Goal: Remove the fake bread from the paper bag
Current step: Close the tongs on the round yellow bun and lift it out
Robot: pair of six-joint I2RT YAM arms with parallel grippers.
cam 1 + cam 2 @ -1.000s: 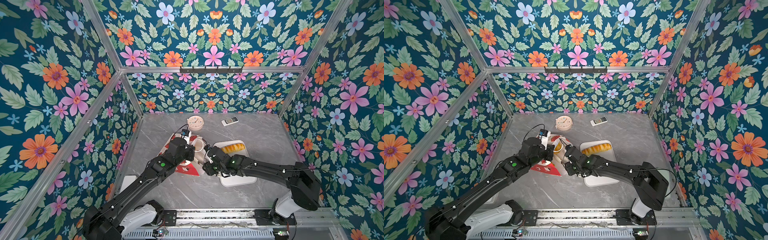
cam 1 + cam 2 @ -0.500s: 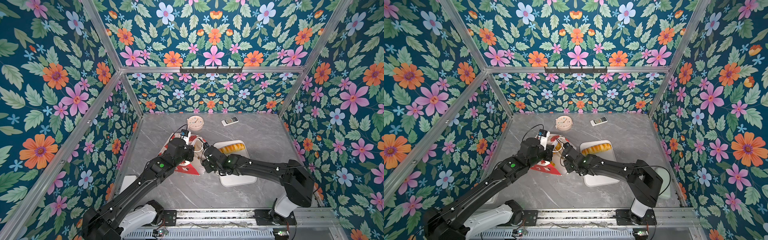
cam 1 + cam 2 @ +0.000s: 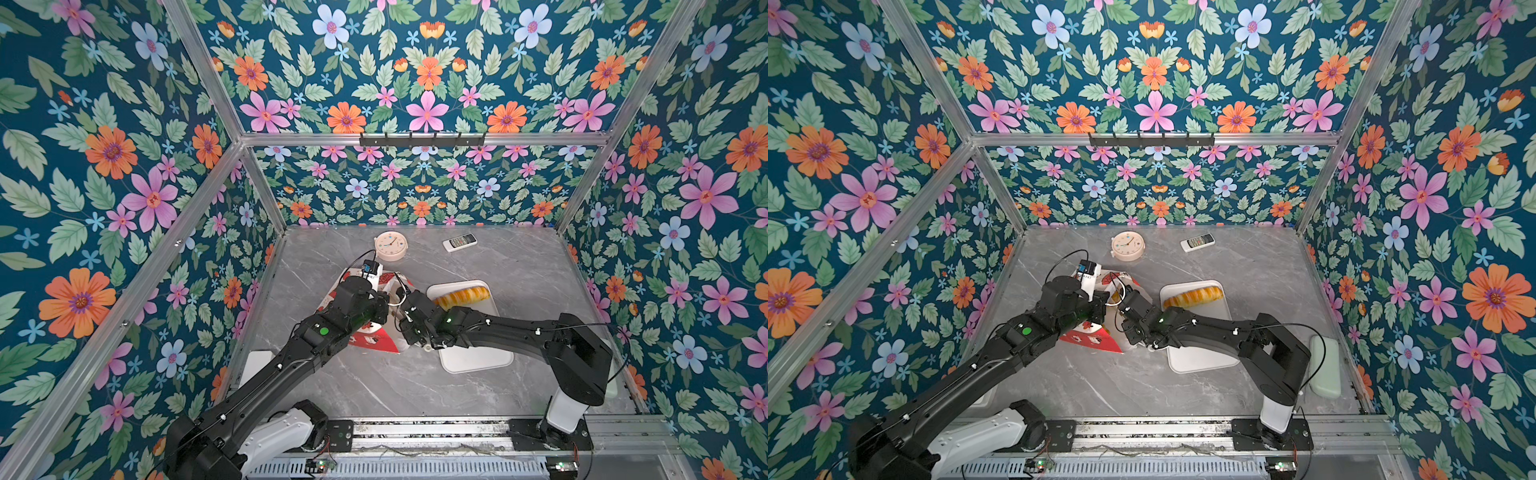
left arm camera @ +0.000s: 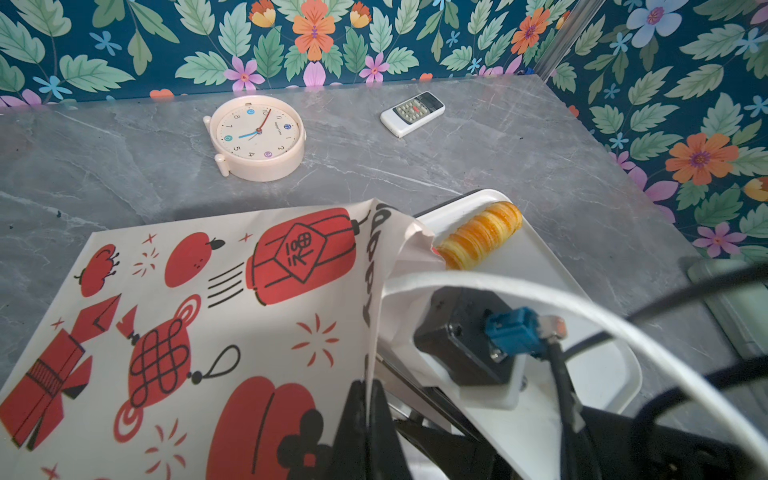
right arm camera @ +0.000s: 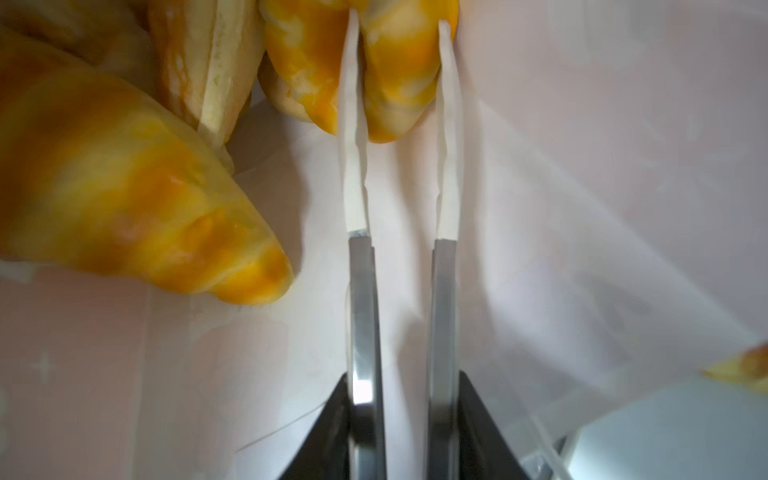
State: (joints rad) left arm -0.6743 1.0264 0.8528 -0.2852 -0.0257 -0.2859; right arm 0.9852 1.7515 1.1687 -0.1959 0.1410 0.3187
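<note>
The paper bag (image 3: 376,338) lies on its side mid-table, white with red prints (image 4: 232,299). My left gripper (image 4: 368,384) is shut on the bag's rim, holding its mouth up. My right gripper (image 5: 399,20) is reached inside the bag; its white pads (image 5: 353,124) press on both sides of a glossy golden pastry (image 5: 395,75). A croissant (image 5: 137,208) and a paler roll (image 5: 203,62) lie beside it in the bag. In both top views the right fingertips are hidden by the bag. One long pastry (image 3: 461,296) lies on the white tray (image 3: 473,359).
A cream clock (image 3: 390,246) and a white remote (image 3: 459,242) sit near the back wall. A pale green object (image 3: 1325,365) lies by the right wall. The bag's white cord handle (image 4: 478,282) loops over the right wrist.
My right gripper has pushed deeper into the bag mouth and its jaws have narrowed onto the pastry. The left gripper has kept its hold on the rim.
</note>
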